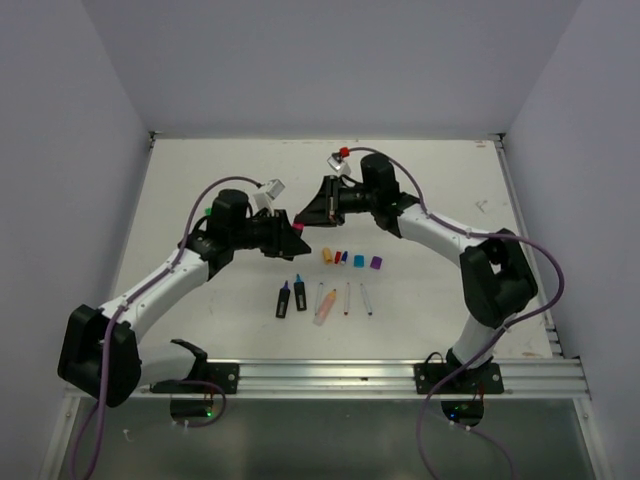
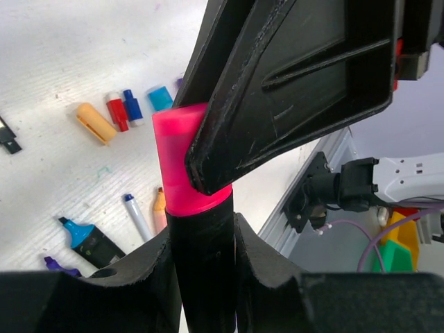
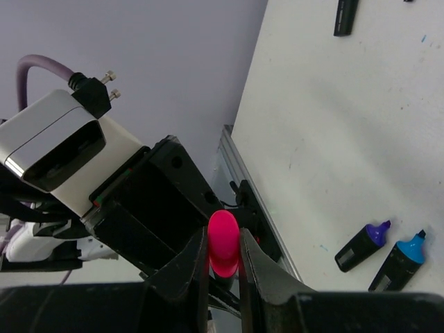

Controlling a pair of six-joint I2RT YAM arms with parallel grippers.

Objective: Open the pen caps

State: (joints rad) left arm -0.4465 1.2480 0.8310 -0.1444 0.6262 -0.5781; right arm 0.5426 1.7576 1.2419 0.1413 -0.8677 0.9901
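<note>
Grips a round black plastic pen barrel (image 2: 205,277) in the left claw (image 2: 201,239), clenched on both sides. Pinches the stubby pink plastic cap (image 2: 182,159) in the right claw (image 3: 222,241), cap seated on the barrel's end, up off the white table (image 1: 200,180). At 4 o'clock from the claws, from the top, loose on the table: orange cap (image 1: 328,256), red cap (image 1: 339,256), blue cap (image 1: 346,257), cyan cap (image 1: 358,260), purple cap (image 1: 376,263). At 6 o'clock from those, in a row: purple-tipped black highlighter (image 1: 283,299), blue-tipped black highlighter (image 1: 300,293), thin pen, peach barrel (image 1: 325,304), two more thin pens (image 1: 347,298).
</note>
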